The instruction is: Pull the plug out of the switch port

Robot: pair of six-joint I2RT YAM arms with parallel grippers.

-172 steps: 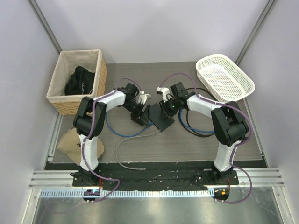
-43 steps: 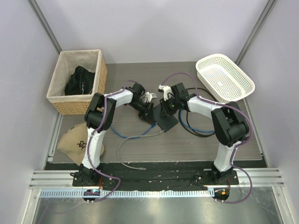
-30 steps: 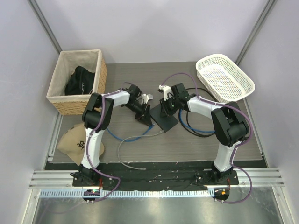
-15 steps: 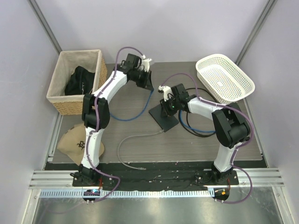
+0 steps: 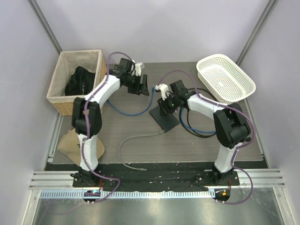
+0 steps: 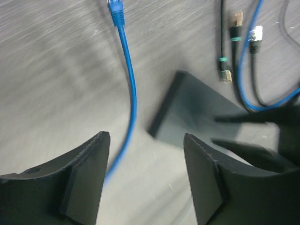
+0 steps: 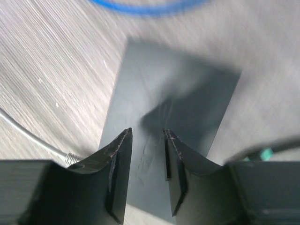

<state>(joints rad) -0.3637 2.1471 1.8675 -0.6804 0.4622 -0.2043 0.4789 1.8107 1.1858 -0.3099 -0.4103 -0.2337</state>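
Observation:
The flat black switch box (image 5: 165, 119) lies mid-table; the ports on its edge cannot be made out. The blue plug (image 6: 116, 10) lies loose on the table, clear of the box (image 6: 197, 112), and its blue cable (image 5: 126, 113) curves left. My left gripper (image 5: 142, 86) hovers at the back of the table, open (image 6: 144, 140) and empty, with the cable running under the gap. My right gripper (image 5: 163, 104) hangs just above the box top (image 7: 187, 93). Its jaws (image 7: 147, 133) are a little apart with nothing between them.
A grey cable (image 5: 136, 138) ends at the box's near edge (image 7: 70, 157). Black and blue cords (image 5: 197, 129) coil right of the box, with loose plugs (image 6: 234, 21). There is a wicker basket (image 5: 77, 84) at the back left, a white basket (image 5: 225, 77) at the back right and a tan cap (image 5: 68, 143) at the left.
My left arm swung from the box to the back of the table, carrying the blue cable, then opened and let the plug go. My right jaws parted slightly.

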